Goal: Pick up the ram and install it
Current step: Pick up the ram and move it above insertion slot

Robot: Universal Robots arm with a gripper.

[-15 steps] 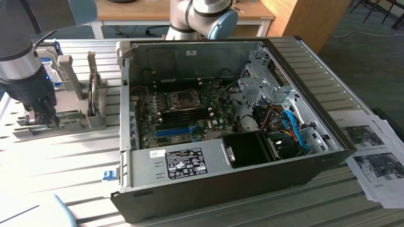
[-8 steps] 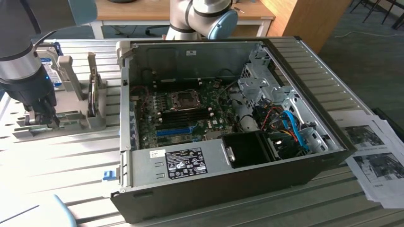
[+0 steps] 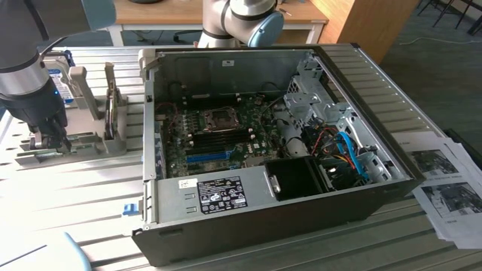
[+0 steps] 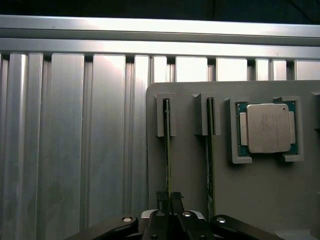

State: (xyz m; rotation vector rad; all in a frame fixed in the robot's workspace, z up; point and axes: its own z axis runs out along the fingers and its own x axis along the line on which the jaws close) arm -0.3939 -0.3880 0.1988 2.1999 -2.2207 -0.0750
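Gripper pointing straight down at the exterior view's left, the arm standing almost upright above it, over a grey holder that sits beside the open computer case. From the wrist view the two dark fingers are pinched together on the top edge of the ram, a thin green strip standing on edge in one slot of the holder. A second strip stands in the neighbouring slot, just beside it, and a processor lies flat in a square recess further along.

Everything rests on a table of ribbed aluminium slats. The case lies on its side with the motherboard facing up, a blue slot near its front edge. Printed papers lie at the exterior view's right, and a wooden desk stands behind.
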